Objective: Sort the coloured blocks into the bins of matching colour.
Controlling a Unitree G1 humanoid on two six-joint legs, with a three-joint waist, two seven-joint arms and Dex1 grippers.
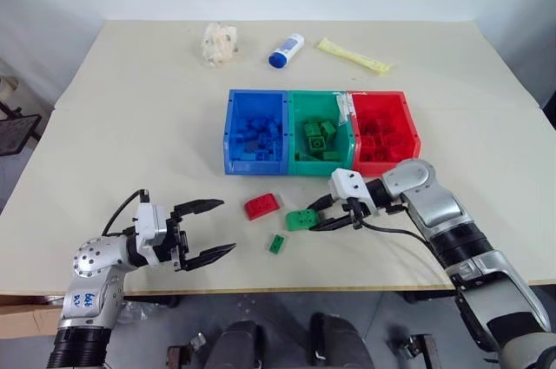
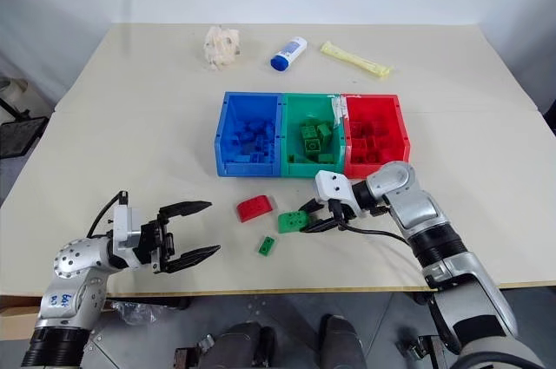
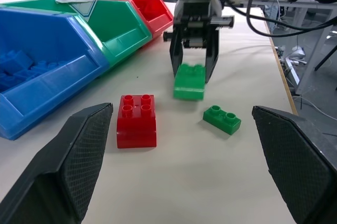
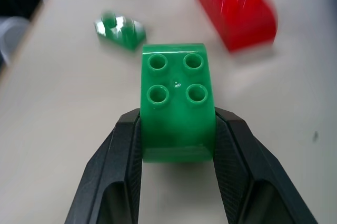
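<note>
The right gripper (image 1: 328, 215) is clamped on a green four-stud block (image 1: 301, 220) that is held a little off the table (image 1: 130, 126) just near of the green bin (image 1: 320, 132), its black fingers (image 4: 124, 153) pressing the block's two sides. The left gripper (image 1: 208, 229) hangs with its jaws spread wide and nothing between them, at the near left. Between the two grippers lie a red block with a rounded top (image 1: 261, 205) and, nearer, a small green block (image 1: 276, 243); the blue bin (image 1: 255, 131) and red bin (image 1: 382, 131) flank the green one.
</note>
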